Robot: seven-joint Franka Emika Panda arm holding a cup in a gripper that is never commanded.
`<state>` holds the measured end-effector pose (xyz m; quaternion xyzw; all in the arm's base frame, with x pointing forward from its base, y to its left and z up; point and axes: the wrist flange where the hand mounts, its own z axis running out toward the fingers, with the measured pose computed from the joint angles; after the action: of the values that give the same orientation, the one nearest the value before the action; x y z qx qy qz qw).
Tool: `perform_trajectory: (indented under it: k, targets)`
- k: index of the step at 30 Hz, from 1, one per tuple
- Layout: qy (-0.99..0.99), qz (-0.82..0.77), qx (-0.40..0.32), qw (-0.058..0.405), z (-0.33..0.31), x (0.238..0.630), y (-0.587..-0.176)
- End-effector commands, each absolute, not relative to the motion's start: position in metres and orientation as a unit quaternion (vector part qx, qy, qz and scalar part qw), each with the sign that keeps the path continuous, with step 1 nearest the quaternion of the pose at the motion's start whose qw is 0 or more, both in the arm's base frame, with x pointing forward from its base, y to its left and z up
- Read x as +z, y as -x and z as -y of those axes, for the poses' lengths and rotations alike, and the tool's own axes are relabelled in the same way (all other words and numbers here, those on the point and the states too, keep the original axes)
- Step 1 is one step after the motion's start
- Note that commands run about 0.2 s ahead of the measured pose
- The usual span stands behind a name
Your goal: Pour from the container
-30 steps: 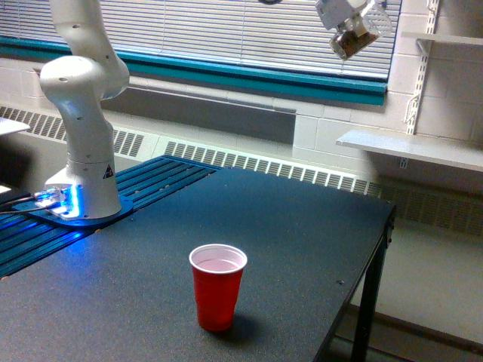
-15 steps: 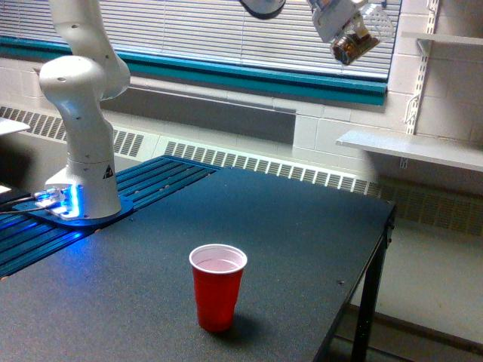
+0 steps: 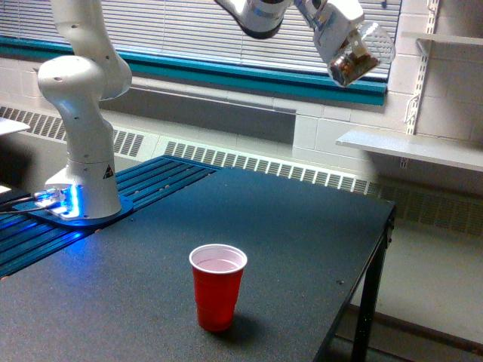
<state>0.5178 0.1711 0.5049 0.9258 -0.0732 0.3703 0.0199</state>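
Note:
High at the top right of the exterior view, my gripper (image 3: 341, 34) is shut on the clear plastic cup (image 3: 361, 54). The cup is tilted, its mouth up and to the right, and brown pieces lie in its lower end. An opaque red cup (image 3: 217, 286) with a white inside stands upright on the dark table (image 3: 287, 241), near the front edge. The clear cup hangs far above the red cup and well to its right.
The arm's white base (image 3: 83, 143) stands on a blue slatted plate (image 3: 151, 181) at the table's left. The table's right edge (image 3: 385, 226) drops to the floor. A white wall shelf (image 3: 411, 147) sits at the right, window blinds behind.
The arm has come down a little, bringing the clear cup lower; more of the wrist shows now. The red cup has not moved.

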Motion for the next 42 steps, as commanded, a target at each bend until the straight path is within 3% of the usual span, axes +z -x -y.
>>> perform_trajectory:
  k: [1,17,42]
  targets:
    - [-0.919,0.13,0.372,0.015,-0.139,0.491,-0.522]
    - [-0.9,0.198,0.386,0.049,-0.046,0.451,-0.509]
    - [-0.878,0.298,0.357,0.111,0.089,0.394,-0.444]
